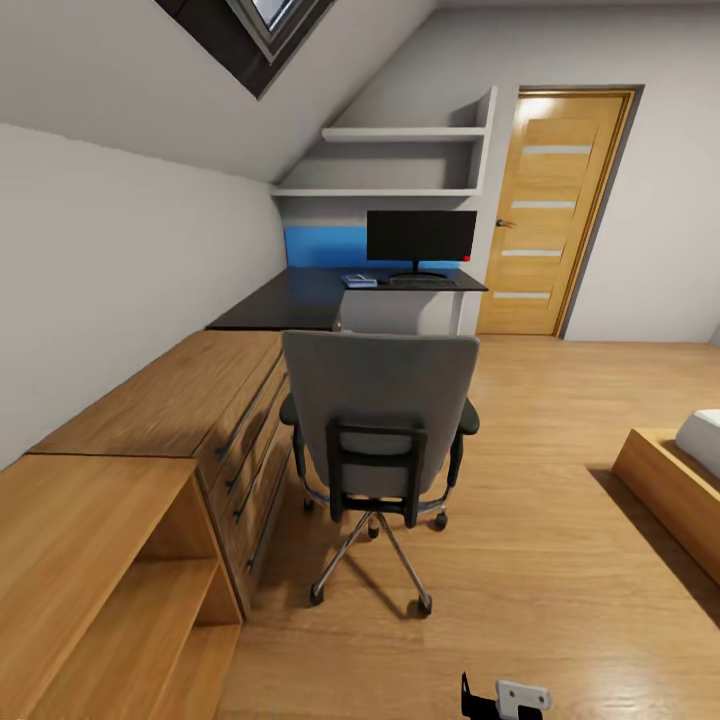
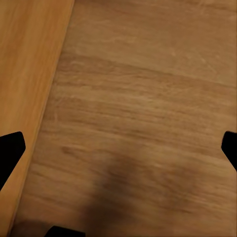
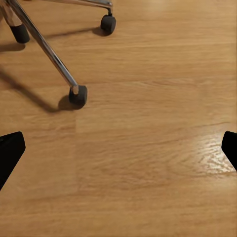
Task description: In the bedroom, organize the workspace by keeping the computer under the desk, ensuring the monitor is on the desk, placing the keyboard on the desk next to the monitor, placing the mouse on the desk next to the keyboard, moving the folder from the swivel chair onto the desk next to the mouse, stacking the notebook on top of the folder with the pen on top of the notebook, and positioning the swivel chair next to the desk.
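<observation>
The swivel chair (image 1: 380,420) stands on the bedroom floor with its grey back toward me, hiding its seat. Beyond it is the black desk (image 1: 285,300) with the monitor (image 1: 420,237) upright on it and the keyboard (image 1: 420,282) in front of the screen. A flat blue object (image 1: 360,281) lies left of the keyboard; it may be the folder. Mouse, notebook, pen and computer cannot be made out. My left gripper (image 2: 118,153) hangs open over floor beside wooden furniture. My right gripper (image 3: 118,153) is open above the floor near a chair caster (image 3: 78,95).
A long wooden dresser (image 1: 180,400) and an open shelf unit (image 1: 110,580) line the left wall. The low bed (image 1: 680,480) is at the right, a wooden door (image 1: 545,215) at the back. Open floor lies between chair and bed.
</observation>
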You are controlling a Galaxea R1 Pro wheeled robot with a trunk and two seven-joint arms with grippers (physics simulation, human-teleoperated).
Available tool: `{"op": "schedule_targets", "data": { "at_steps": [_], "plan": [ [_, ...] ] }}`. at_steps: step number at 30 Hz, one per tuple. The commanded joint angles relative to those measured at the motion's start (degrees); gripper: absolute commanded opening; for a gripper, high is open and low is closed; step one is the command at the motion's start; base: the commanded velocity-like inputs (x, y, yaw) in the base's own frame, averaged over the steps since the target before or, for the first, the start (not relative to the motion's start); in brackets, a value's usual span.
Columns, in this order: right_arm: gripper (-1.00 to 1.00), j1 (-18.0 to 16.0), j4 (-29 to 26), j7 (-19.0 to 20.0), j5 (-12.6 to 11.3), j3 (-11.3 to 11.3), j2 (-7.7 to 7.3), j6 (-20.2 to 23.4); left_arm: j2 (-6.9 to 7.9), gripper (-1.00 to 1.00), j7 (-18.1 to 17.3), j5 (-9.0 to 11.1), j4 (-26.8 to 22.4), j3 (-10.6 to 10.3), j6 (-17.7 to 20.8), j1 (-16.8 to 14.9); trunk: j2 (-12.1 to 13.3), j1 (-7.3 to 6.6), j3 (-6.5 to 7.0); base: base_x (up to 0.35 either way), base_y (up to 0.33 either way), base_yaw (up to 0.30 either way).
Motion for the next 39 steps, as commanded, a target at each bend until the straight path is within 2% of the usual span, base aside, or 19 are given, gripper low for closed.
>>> {"op": "schedule_targets", "data": {
  "at_steps": [1,34,39],
  "plan": [
    [1.0,0.0,0.0,-0.4,-0.3,0.5,0.02,-0.1,0.01,1.0,0.3,0.5,0.0,-0.5,-0.2,0.0,-0.4,0.22,-0.24,0.0,0.0,0.0],
    [1.0,0.0,0.0,-0.4,-0.3,0.5,-0.04,-0.1,-0.04,1.0,0.3,0.6,0.0,-0.3,-0.8,0.0,-13.7,7.46,-6.24,0.0,0.0,0.0],
    [1.0,0.0,-0.4,-0.4,-0.1,0.6,-0.06,-0.2,-1.22,1.0,0.3,0.6,-0.9,-0.3,-0.8,0.0,-15.7,8.56,-7.14,0.0,0.0,0.0]
  ]
}}
